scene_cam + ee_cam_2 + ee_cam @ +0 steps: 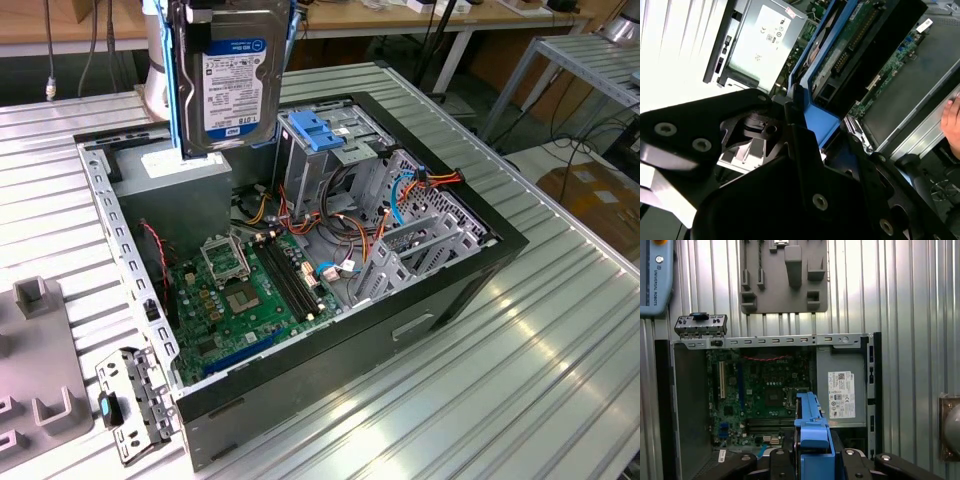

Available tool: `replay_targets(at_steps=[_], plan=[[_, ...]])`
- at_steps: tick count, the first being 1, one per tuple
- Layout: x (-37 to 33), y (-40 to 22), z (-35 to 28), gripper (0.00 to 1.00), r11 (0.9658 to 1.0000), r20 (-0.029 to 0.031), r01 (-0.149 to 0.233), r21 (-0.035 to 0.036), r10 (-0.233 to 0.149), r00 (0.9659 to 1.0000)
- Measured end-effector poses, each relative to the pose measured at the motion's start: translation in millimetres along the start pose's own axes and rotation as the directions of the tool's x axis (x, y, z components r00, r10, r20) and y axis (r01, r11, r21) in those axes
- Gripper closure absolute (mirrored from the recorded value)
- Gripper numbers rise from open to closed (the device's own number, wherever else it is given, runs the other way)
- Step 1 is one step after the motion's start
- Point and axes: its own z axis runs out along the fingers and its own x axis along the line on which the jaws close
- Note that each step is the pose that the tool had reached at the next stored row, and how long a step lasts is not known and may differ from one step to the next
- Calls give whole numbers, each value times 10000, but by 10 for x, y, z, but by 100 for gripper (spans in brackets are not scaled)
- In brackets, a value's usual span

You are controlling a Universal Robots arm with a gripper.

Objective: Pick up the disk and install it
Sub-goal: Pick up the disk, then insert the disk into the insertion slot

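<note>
We hold the disk (232, 75) upright above the open computer case (400, 335), our hand (812, 445) clamped on its blue rail, not yet lowered into the drive bay (298, 165).

I see a glare-lit ribbed metal bench (520, 380); wooden worktop (80, 22) beyond its far edge, cardboard box (598, 195) on the floor.

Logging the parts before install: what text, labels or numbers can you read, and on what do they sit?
None I can quote reliably.
the disk: white-and-blue label, print too small.
power supply: white sticker, print too small.
grey-blue device: a maker's name up its edge.
motherboard: markings too small.
</note>
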Motion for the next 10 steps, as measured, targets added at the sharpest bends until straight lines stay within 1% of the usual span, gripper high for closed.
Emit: replay_targets(at_steps=[5,10], plan=[[4,-2,0,63,10000,-1,2,0,-2,10000],[75,-5,2,63,10000,-1,1,-1,-1,10000]])
